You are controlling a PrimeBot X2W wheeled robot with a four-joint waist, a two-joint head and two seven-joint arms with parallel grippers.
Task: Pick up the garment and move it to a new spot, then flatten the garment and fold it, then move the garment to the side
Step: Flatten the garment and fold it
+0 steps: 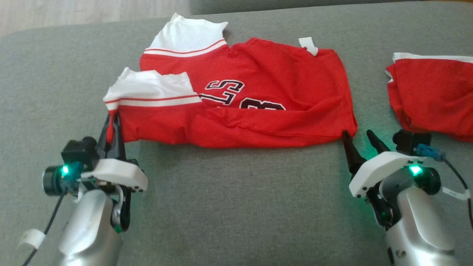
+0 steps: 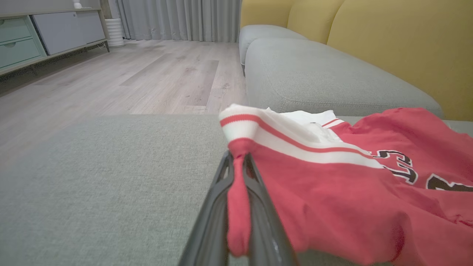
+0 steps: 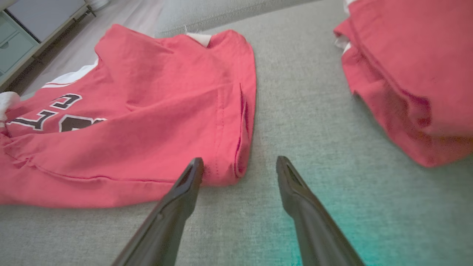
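Nearest the robot, the left tool (image 1: 112, 123) (image 2: 236, 159) was clamped together on the near left corner of the red garment (image 1: 258, 92) (image 2: 332, 184) (image 3: 147, 111), pinching a ridge of red cloth just below a white band. The right tool (image 1: 357, 133) (image 3: 239, 162) stood with its fingers apart, its tips just beside the garment's near right corner, holding nothing.

The garment lay on a grey fabric sofa seat (image 1: 229, 207). Its long axis ran left to right across the head view. The white, red-striped ends pointed to the robot's left and a stitched red edge to its right. The near edge was folded over. Black letters with white outlines (image 1: 225, 90) showed on the front. They looked like "LS" above part of a numeral, but the fold covered the rest. A small white tag (image 1: 308, 46) stuck out at the far edge; I could not read it.

A second red garment (image 1: 432, 96) (image 3: 406, 74) lay apart to the right. Farther off were a yellow backrest (image 2: 388, 44), a pale wood floor (image 2: 147, 74), a cabinet with green drawers (image 2: 14, 40) and grey curtains (image 2: 177, 18).
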